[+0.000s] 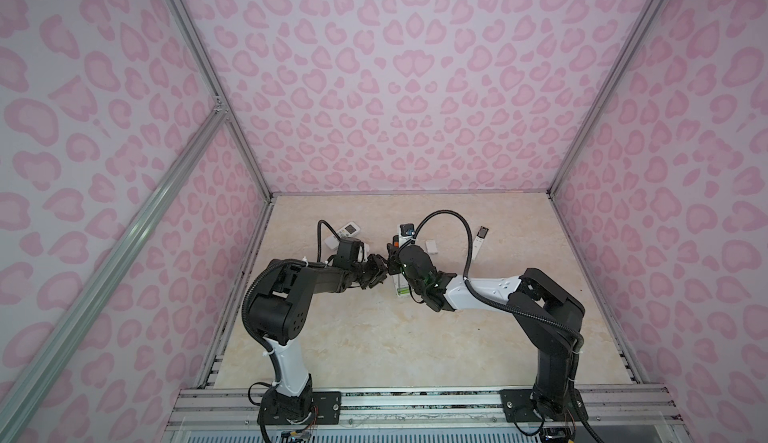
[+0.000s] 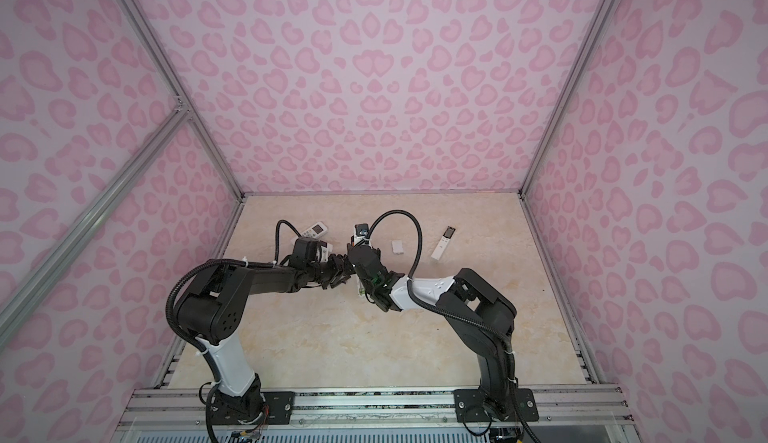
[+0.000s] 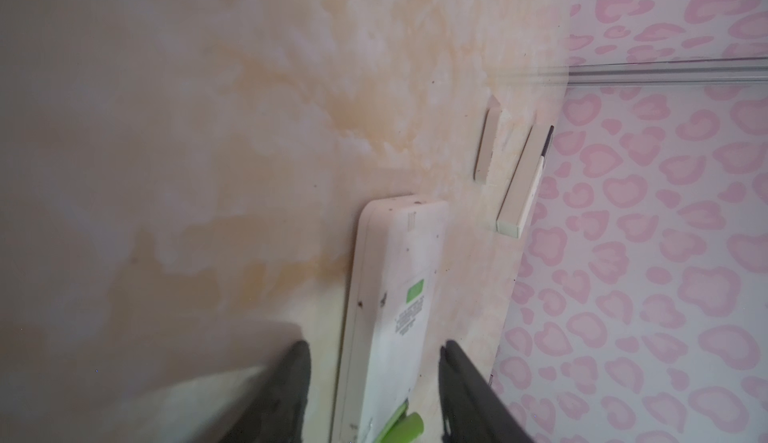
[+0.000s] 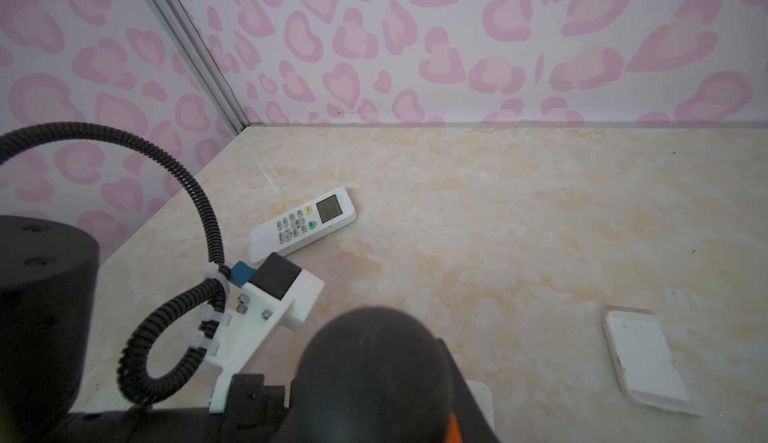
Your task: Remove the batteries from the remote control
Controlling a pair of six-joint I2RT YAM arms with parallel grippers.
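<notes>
Two dark fingers (image 3: 291,378) of the left gripper (image 3: 374,345) fill the near edge of the left wrist view, standing apart with nothing held, one on each side of a white remote (image 3: 399,274) that lies back-up on the surface (image 3: 208,170). Between them, at the remote's near end, the lime-green batteries (image 3: 409,424) show. One looks to have ridden up out of the open bay, and a second seems to lie lower beside it. In both top views the green (image 1: 402,292) peeps out under the right arm, mid-surface. The right gripper (image 1: 391,254) sits close against the left one. From its own wrist view a dark rounded shape with an orange sliver hides the jaws, so I cannot tell whether they grip anything. Further out lie a small white cover (image 3: 486,145), a slim remote (image 3: 519,179) near the wall and a screen-faced remote (image 4: 303,224), all well apart from the work. To my eye the step is picking out the raised battery. The fingers now straddle the whole casing, so closing here would probably pinch plastic. Better to centre on the green cylinder, close across its width, then lift the free end first. The remote needs steadying so it doesn't come up too.
</notes>
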